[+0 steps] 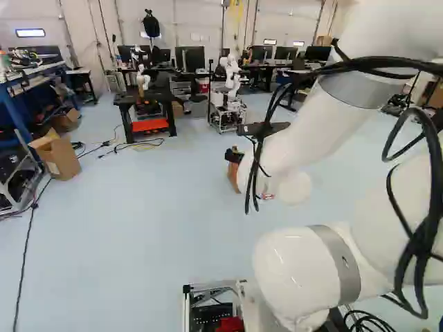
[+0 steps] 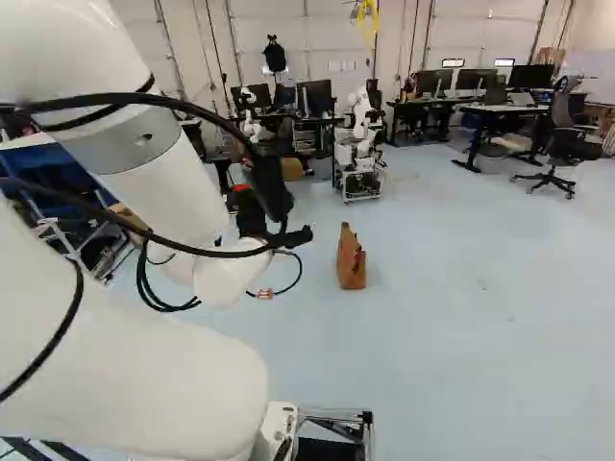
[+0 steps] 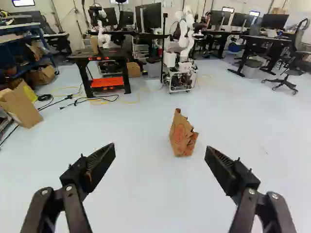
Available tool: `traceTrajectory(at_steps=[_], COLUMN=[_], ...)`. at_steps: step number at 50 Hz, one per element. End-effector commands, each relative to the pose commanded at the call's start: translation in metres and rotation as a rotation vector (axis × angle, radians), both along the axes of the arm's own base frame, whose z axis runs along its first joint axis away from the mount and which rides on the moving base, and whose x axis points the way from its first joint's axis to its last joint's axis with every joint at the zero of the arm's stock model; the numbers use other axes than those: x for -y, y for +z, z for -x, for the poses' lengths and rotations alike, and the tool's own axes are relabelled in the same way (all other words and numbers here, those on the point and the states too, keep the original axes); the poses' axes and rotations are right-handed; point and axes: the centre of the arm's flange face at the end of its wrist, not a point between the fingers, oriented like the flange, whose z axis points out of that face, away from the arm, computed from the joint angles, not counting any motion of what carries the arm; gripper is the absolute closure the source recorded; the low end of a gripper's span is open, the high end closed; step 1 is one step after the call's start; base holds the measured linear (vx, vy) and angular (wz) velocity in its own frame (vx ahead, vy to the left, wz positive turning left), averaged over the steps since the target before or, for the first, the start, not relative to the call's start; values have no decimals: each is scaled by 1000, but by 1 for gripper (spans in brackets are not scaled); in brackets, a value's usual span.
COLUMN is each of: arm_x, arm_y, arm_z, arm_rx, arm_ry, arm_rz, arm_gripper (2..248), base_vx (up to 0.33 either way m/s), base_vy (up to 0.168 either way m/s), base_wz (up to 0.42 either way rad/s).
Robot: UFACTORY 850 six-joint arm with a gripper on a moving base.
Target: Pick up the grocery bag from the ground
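Observation:
Part of my gripper (image 2: 273,192) shows as a black shape beyond the wrist in the right base view. Seen from the wrist, the gripper (image 3: 161,147) is open, its two black fingers wide apart with nothing between them. A brown paper grocery bag (image 3: 182,135) stands upright on the floor ahead of the fingers, somewhat nearer the line of one finger, with a crumpled, uneven top. In the right base view the same bag (image 2: 351,259) stands beyond the wrist and to its right, apart from the gripper.
Another robot (image 2: 359,154) stands on a wheeled base beyond the bag. A black table (image 3: 105,58) with an orange shelf is beside it. Cardboard boxes (image 1: 58,156) and cables lie at the left of the left base view. Desks and an office chair (image 2: 565,144) are farther back.

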Motion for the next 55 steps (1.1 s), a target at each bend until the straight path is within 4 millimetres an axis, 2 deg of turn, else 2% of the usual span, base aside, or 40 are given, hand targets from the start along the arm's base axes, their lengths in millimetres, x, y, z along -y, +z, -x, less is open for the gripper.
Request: traceTrajectory(at_steps=[27,55], arm_x=[0,0], arm_y=[0,0], arm_z=[0,0], arm_rx=[0,0], arm_ry=[0,0], arm_rz=[0,0], arm_gripper=[3,3], base_vx=[51,164], base_vy=[0,-23], base_wz=[-1,-5])
